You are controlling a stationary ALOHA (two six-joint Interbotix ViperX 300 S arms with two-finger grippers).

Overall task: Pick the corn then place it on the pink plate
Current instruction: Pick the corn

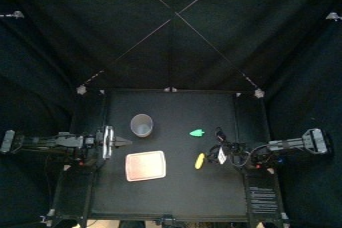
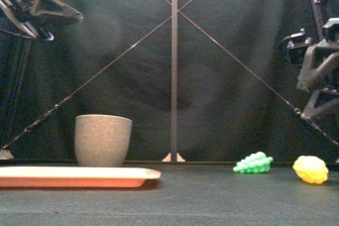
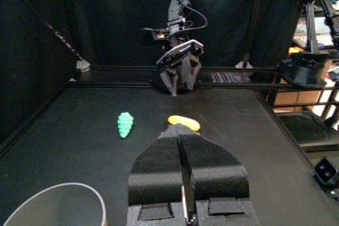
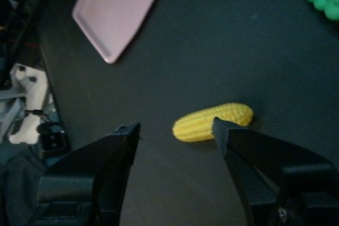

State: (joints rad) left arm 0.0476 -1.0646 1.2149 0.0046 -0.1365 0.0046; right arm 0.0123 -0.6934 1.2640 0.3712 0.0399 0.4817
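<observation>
While the right gripper (image 4: 175,129) hangs over the table with its jaws spread wide and nothing held, the step in hand looks to be the descent onto the corn (image 4: 212,123). The corn lies flat on the bare table, to the right of the pink plate (image 1: 144,166), near it but apart. In the right wrist view it sits off-centre, under one jaw, with its length running almost across the gap. A good grasp would probably call for centring first, then turning the wrist so the jaws close across the narrow girth. A green toy (image 1: 197,132) lies behind and to the right of the plate, apart from the corn, so it should go undisturbed. The grey cup (image 1: 142,124) stands behind the plate. The left gripper (image 3: 189,170) rests to the plate's left, jaws pressed together, empty.
</observation>
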